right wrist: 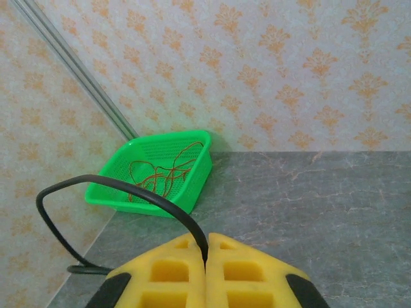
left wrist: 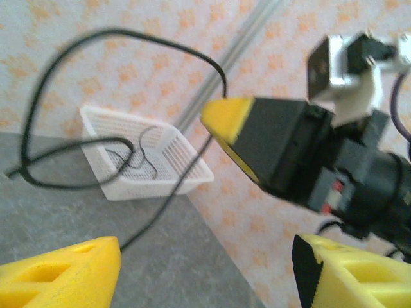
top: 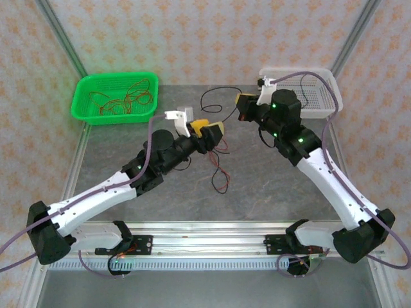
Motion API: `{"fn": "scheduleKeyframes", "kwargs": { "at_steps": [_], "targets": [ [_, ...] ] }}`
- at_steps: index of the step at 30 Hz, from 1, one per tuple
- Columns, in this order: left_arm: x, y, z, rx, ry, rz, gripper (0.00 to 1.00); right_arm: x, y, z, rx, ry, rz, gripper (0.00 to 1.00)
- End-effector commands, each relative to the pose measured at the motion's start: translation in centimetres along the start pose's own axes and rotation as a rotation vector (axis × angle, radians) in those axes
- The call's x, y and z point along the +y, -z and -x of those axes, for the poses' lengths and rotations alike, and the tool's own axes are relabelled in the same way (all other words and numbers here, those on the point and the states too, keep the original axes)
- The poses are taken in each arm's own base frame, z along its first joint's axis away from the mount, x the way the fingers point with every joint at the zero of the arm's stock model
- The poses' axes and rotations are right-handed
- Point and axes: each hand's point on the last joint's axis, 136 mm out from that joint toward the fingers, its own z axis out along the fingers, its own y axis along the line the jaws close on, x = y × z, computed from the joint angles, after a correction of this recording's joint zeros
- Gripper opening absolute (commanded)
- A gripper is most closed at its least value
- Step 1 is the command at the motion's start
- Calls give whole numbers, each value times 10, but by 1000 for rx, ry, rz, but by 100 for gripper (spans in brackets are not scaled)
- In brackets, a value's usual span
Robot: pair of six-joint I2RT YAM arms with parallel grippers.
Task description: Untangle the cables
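Upper left of the top view, green basket [top: 114, 119]: holds a curly bunch of red cables [top: 122, 99].
Top view, upper right, white basket [top: 321, 77]: sits at the far corner of the grey table [top: 257, 192], just behind the right arm.
Top view, upper centre, right gripper [top: 243, 102]: points left, pinching the black cable [top: 203, 99], looped out leftward over the table.
Top view, centre, left gripper [top: 210, 130]: hangs just below that loop.
Top view, centre, red and black strands [top: 220, 172]: lie curled on the table just below the left gripper.
Left wrist view, bottom corners, left gripper [left wrist: 205, 276]: spread wide, nothing between the yellow fingers.
Left wrist view, right of centre, right gripper [left wrist: 225, 119]: clamped on the black cable [left wrist: 109, 31], arcing over the upper left.
Left wrist view, left of centre, white basket [left wrist: 148, 186]: stands at the table edge, with a thin black wire [left wrist: 156, 172] curled inside.
Right wrist view, bottom centre, right gripper [right wrist: 205, 276]: pressed together on the black cable [right wrist: 96, 179], looping out to the left.
Right wrist view, left of centre, green basket [right wrist: 148, 202]: sits against the wall, red cables [right wrist: 160, 176] inside.
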Motion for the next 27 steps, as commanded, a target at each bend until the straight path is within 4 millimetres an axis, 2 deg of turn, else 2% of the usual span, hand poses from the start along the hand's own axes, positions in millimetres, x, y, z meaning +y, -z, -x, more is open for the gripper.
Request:
{"fn": "scheduleKeyframes", "kwargs": {
  "at_steps": [1, 5, 6, 10, 17, 27],
  "targets": [
    [-4, -4, 38, -139, 23, 53, 72, 12, 9, 11, -47, -16, 40, 0],
    [-2, -15, 40, -140, 16, 78, 72, 14, 8, 8, -42, -18, 44, 0],
    [-4, -17, 41, -140, 16, 73, 72, 18, 17, 14, -60, -18, 56, 0],
    [-5, -28, 41, -135, 17, 74, 72, 24, 21, 14, -64, -21, 72, 0],
    [13, -39, 39, -136, 19, 167, 72, 31, 30, 16, -80, -20, 89, 0],
    [26, -51, 52, -182, 31, 218, 74, 43, 37, 14, -75, -29, 132, 0]
  ]
}}
